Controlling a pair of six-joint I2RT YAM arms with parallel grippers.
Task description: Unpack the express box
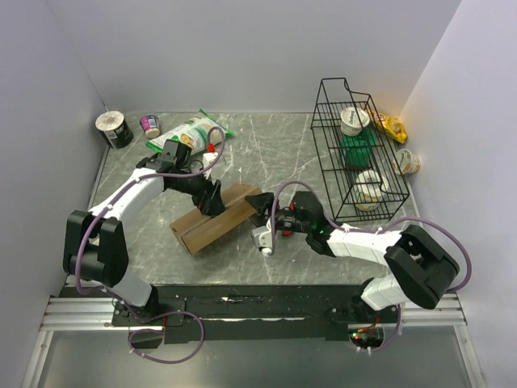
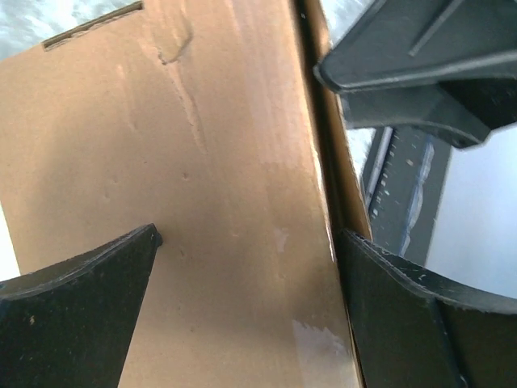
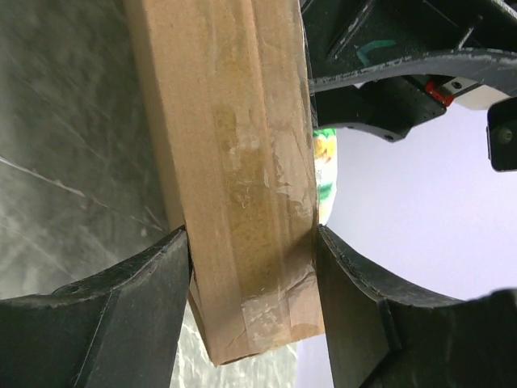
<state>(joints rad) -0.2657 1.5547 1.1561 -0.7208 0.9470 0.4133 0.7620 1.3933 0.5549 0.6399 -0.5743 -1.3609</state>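
While the express box is held up slantwise above the middle of the marble worktop, both arms are on it. How far off the surface, cannot tell.

- Right fingers: closed on the box's right end. In the right wrist view each finger presses a side of the narrow taped edge. Firm hold.
- Left fingers: at the box's far long edge, spread as wide as they go. In the left wrist view one finger sits over the broad brown face, and the other is just past the box's edge. No grip visible.
- Flaps: no open one to be seen.
- Snack bag, green and white, lies at the back behind the left arm, with a dark roll and a small cup near the left wall.
- Wire rack at the right rear, tubs inside it. A yellow packet and another tub lie beside it.
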